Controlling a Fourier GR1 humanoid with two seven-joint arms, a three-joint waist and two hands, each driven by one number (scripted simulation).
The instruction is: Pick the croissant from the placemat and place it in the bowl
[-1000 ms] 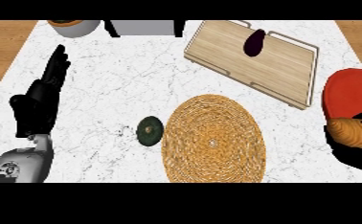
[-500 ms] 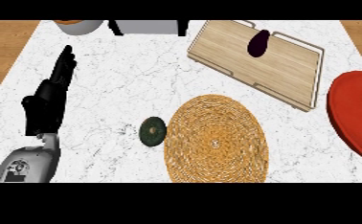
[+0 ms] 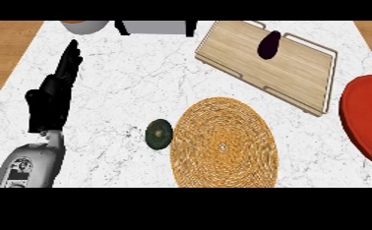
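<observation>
The round woven placemat [image 3: 224, 145] lies at the lower middle of the counter with nothing on it. Part of a red bowl [image 3: 359, 116] shows at the right edge; its inside is mostly out of frame. No croissant shows in the head view. My left hand [image 3: 49, 101] rests at the left with its fingers straight and pointing up, holding nothing. My right hand is out of frame.
A dark green round fruit [image 3: 158, 133] sits just left of the placemat. A wooden board [image 3: 291, 71] with a dark eggplant [image 3: 269, 45] on it lies at the upper right. A grey bowl [image 3: 85, 25] and a grey box [image 3: 156, 26] stand along the far edge.
An orange-brown shape beside the red bowl at the right edge one second ago is gone from view. The left hand has shifted slightly right and up.
</observation>
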